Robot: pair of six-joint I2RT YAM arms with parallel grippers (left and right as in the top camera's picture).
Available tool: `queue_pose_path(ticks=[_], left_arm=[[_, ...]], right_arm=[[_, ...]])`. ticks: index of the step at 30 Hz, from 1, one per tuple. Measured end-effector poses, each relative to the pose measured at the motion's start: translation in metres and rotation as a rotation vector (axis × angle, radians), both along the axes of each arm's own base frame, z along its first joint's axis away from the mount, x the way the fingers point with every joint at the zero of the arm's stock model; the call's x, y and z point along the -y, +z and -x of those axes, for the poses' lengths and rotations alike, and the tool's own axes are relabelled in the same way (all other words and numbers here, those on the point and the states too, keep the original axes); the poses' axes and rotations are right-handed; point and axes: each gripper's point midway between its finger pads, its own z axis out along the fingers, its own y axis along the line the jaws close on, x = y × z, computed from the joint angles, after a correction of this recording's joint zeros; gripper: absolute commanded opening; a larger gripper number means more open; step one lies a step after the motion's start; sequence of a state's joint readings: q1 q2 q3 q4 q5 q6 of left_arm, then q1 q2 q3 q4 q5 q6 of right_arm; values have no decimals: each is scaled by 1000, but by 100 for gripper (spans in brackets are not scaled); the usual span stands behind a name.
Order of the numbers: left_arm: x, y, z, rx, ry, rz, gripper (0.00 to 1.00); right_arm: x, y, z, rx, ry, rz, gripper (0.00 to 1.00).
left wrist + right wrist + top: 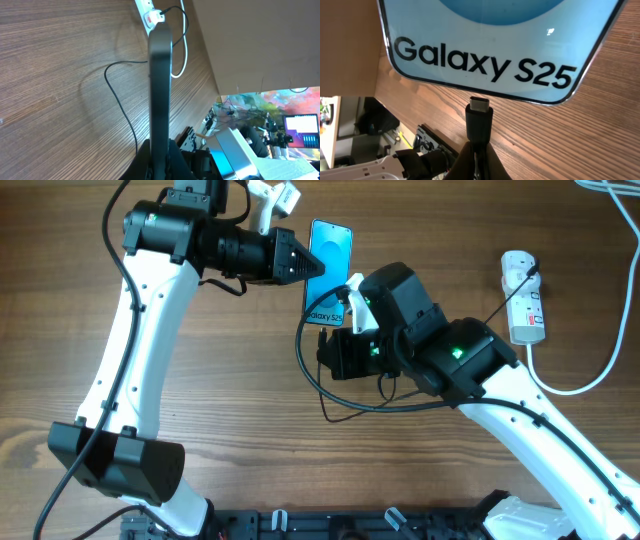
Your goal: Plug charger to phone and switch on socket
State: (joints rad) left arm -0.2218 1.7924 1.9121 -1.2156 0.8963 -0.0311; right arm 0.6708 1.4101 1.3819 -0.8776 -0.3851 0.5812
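Observation:
The phone (328, 272) has a cyan screen and a white "Galaxy S25" band (485, 60). My left gripper (300, 260) is shut on its side edge; in the left wrist view the phone shows edge-on (160, 90) between the jaws (160, 162). My right gripper (350, 320) is shut on the charger's dark connector (479, 120), whose metal tip sits just at the phone's bottom edge, a sliver short of it. The thin black cable (340, 405) loops to a white plug (526, 272) in the white socket strip (524, 298).
The socket's thick white cord (600, 375) curves off the table's right side. The strip also shows far off in the left wrist view (150, 12).

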Motion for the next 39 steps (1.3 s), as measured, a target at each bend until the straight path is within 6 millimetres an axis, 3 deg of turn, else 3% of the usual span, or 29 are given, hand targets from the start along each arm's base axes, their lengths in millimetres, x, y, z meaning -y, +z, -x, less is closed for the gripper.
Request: queue_pose_path(ticks=[39], left_arm=[[3, 0, 2, -3, -9, 2, 4]], right_arm=[[0, 2, -6, 9, -30, -6, 5]])
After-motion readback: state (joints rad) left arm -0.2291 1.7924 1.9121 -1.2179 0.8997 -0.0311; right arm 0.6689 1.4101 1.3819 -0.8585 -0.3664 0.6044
